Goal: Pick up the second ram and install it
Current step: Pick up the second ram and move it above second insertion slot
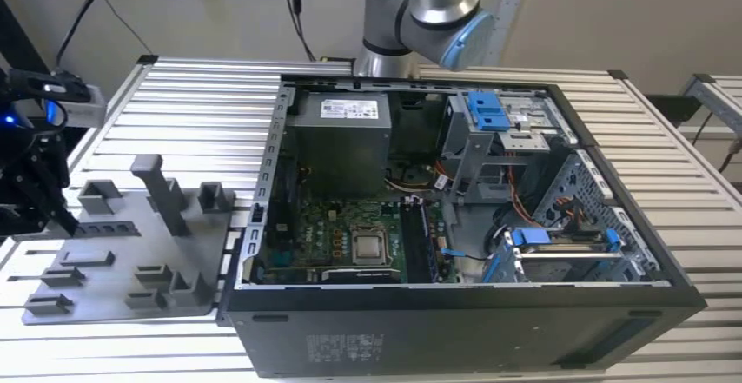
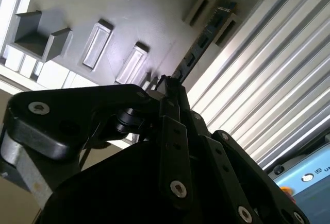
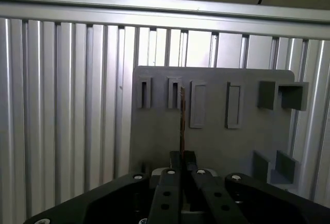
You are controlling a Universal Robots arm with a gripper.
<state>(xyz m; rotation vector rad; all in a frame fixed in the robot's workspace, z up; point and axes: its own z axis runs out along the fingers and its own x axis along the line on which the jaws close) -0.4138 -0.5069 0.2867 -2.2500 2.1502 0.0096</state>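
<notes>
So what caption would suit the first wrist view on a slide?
End effector gripping the second ram edge-on at the grey holder tray.

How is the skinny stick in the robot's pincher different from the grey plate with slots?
The second ram is dark and very slim; the grey holder plate is pale, wide and covered with slots and blocks. The ram is pinched in the gripper; the plate lies flat on the ribbed table. The ram carries small chips; the plate is plain grey. Both are flat rectangles.
</notes>
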